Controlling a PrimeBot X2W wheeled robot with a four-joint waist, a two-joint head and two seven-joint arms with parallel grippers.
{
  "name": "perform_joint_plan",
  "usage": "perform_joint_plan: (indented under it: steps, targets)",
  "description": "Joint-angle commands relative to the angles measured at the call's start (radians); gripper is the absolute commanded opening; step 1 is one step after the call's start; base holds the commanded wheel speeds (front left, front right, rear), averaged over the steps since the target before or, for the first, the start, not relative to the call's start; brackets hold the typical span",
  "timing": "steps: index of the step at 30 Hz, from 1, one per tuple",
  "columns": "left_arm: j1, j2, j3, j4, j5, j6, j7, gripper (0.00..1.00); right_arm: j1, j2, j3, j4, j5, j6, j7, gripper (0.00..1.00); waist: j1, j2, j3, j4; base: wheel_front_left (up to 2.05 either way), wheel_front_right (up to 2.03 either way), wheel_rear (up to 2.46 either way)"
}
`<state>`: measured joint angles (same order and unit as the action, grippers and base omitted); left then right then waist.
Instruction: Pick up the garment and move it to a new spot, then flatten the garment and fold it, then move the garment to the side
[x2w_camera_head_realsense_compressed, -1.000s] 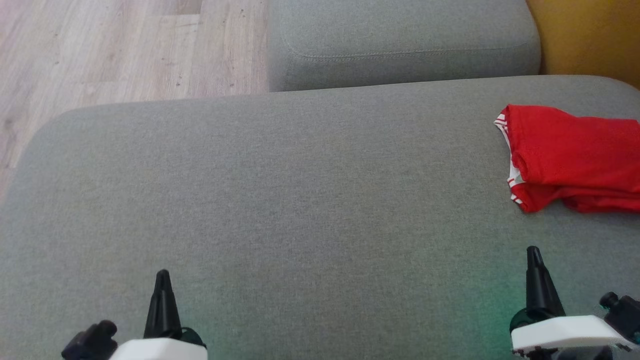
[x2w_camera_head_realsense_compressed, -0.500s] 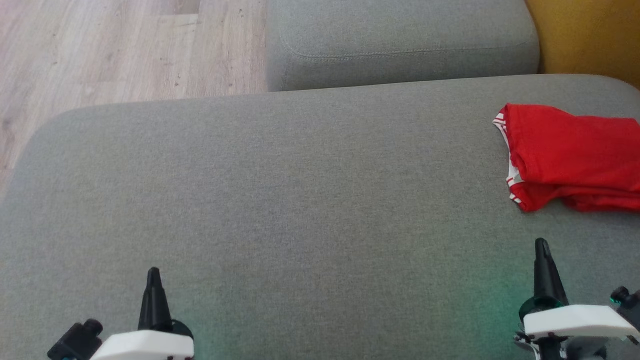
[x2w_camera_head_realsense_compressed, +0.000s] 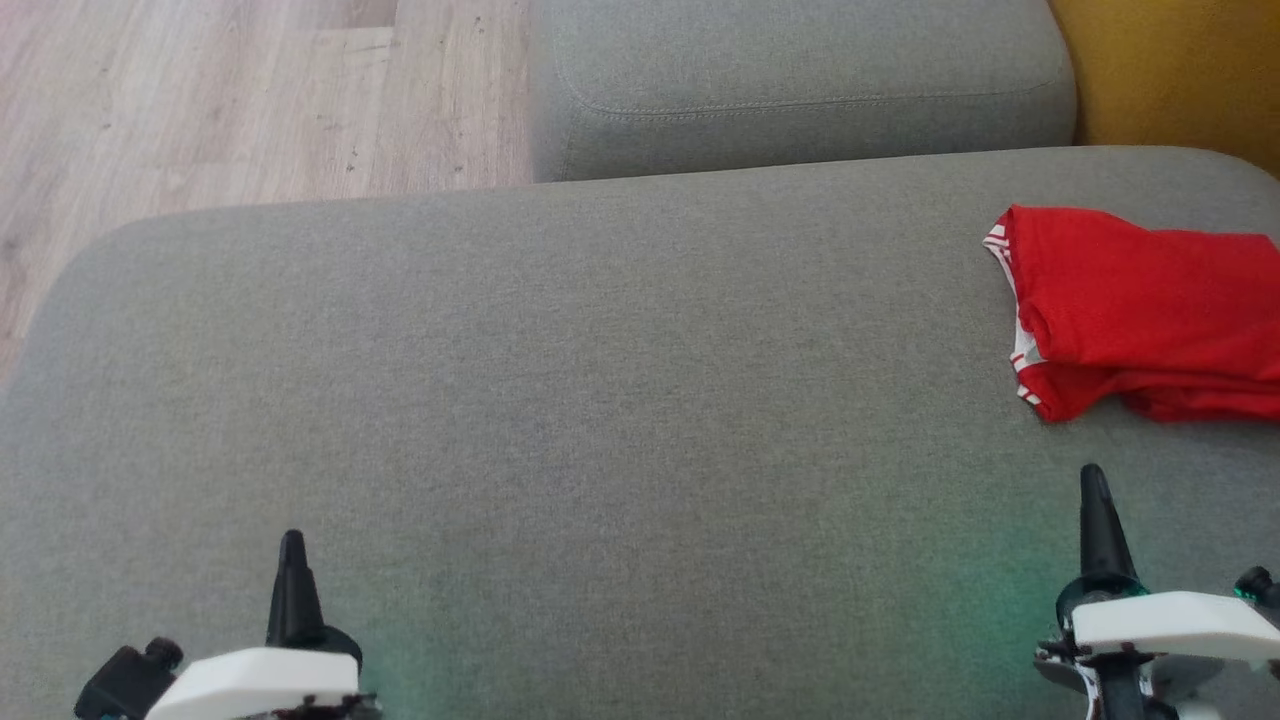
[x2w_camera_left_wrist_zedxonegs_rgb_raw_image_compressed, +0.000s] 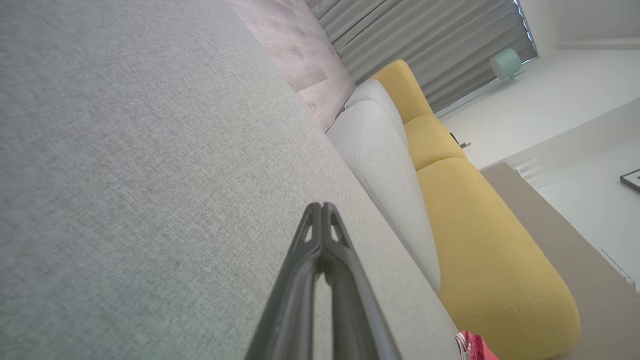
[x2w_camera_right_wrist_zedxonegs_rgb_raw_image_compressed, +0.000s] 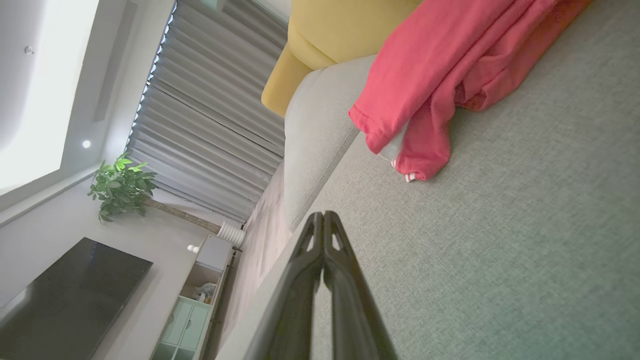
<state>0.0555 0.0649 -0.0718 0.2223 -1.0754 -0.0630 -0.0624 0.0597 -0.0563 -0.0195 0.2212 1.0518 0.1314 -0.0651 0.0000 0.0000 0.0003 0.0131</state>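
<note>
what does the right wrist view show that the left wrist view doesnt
The right wrist view adds a potted plant, a dark TV screen, a pale cabinet and the right gripper, jaws shut. The left wrist view adds a mint-green round object and the left gripper, jaws shut. Both share the grey seat, the yellow sofa, the grey curtain and the red garment.

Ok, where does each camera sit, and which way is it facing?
Head view: on the head, looking down at the grey seat, red garment far right; left claw and right claw at the bottom edge.
Left wrist view: on the left wrist, along the shut left claw, across the seat toward the yellow sofa and curtains.
Right wrist view: on the right wrist, along the shut right claw, toward the garment, a plant beyond.
Shared: all three show the garment.
</note>
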Motion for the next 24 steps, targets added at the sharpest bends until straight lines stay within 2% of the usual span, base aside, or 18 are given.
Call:
perform_joint_plan:
  steps: [1,24]
  targets:
    - [-0.058,0.015,0.028,-0.026,-0.023,-0.009,0.003,0.0,-0.052,-0.021,0.006,-0.027,0.028,0.0,0.005,0.0,0.0,0.0,0.0,0.0,0.0,0.0,0.0]
    - [-0.104,0.015,0.081,-0.005,-0.268,-0.035,0.066,0.0,-0.102,-0.022,-0.021,-0.006,0.281,-0.001,0.068,0.0,0.0,0.0,0.001,-0.006,0.0,0.0,0.0]
